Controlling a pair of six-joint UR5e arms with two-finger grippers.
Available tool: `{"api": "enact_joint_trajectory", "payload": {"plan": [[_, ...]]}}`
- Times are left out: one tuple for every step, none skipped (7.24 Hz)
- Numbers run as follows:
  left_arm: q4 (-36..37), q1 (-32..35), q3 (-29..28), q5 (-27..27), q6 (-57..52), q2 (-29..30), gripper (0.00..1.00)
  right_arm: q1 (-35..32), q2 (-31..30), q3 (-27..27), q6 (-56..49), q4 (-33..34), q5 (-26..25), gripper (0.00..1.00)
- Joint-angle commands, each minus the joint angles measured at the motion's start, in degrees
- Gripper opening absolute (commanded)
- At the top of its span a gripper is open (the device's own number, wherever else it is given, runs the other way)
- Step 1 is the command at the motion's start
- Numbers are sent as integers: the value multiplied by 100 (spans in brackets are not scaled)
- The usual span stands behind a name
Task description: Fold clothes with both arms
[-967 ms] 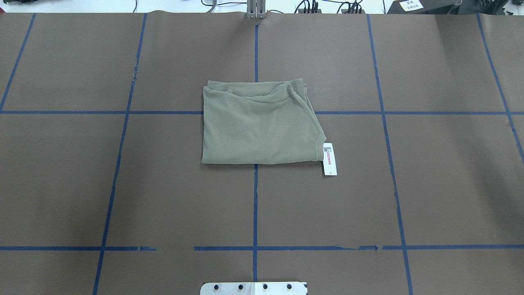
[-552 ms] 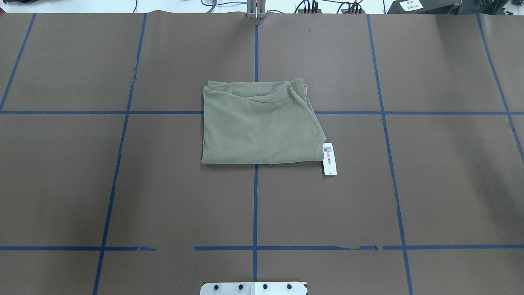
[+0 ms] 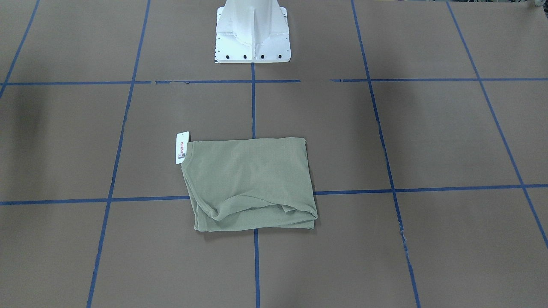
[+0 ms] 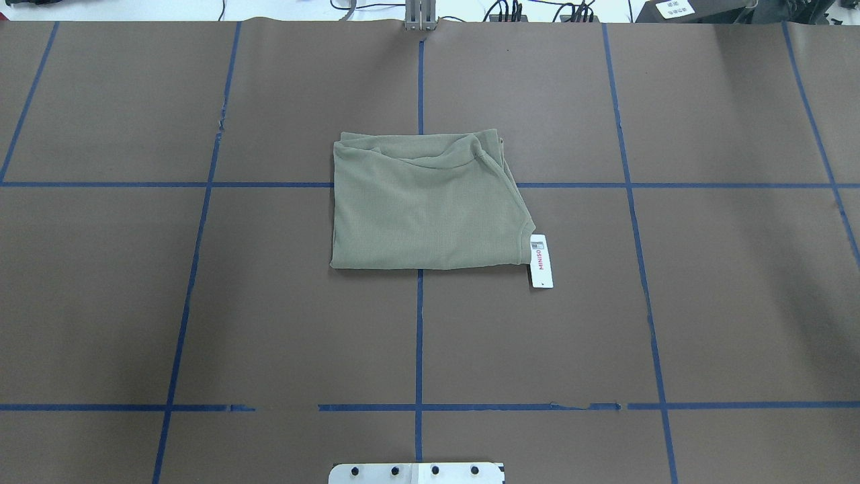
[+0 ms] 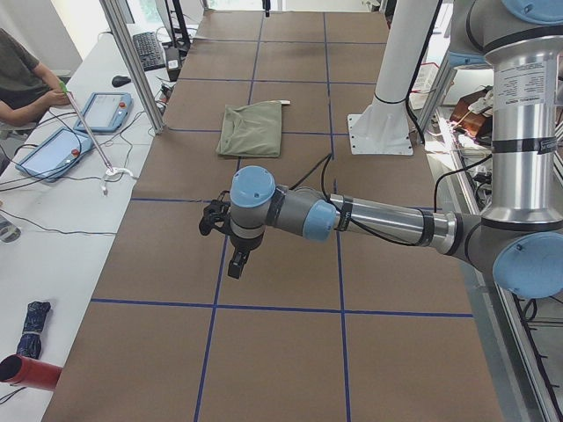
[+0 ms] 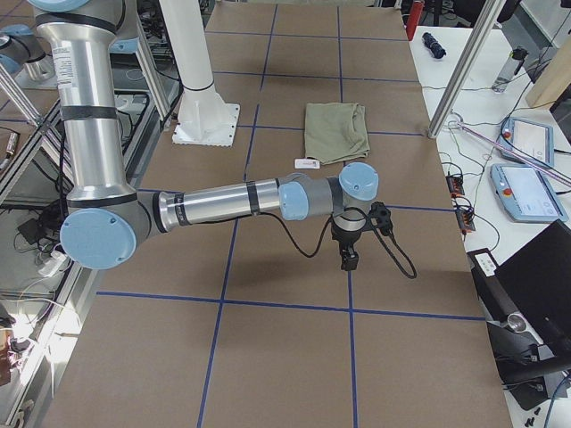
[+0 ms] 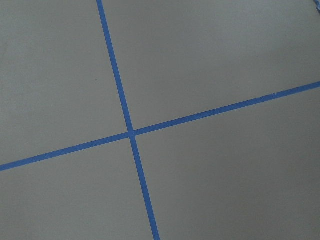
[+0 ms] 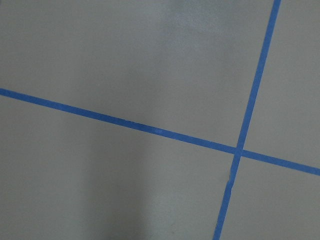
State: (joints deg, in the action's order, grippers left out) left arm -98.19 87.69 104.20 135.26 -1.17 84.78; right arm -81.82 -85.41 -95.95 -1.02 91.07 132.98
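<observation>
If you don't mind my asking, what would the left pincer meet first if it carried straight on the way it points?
Probably the table, close to a tape crossing. The left pincer points down, and its wrist view shows nothing else in the way.

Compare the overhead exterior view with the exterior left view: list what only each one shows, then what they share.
Only the overhead: the hang tag with its MINISO print legible. Only the exterior left: the left arm stretched out horizontally, a seated operator and tablets. Both: the folded green shirt, the blue tape grid and the white pedestal base.
</observation>
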Motion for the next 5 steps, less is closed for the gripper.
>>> {"api": "enact_joint_trajectory", "payload": {"plan": [[19, 3, -58, -9, 47, 21, 100, -62, -107, -3, -3, -1, -9, 100], [20, 3, -180, -26, 56, 30, 100, -114, -116, -11, -3, 7, -9, 100], [28, 3, -259, -26, 56, 38, 100, -202, -125, -11, -3, 7, -9, 100], [28, 3, -347, -26, 56, 21, 100, -307, -169, -38, -3, 7, -18, 100], [11, 3, -609, -9, 47, 56, 100, -352, -178, -47, -3, 7, -18, 100]]}}
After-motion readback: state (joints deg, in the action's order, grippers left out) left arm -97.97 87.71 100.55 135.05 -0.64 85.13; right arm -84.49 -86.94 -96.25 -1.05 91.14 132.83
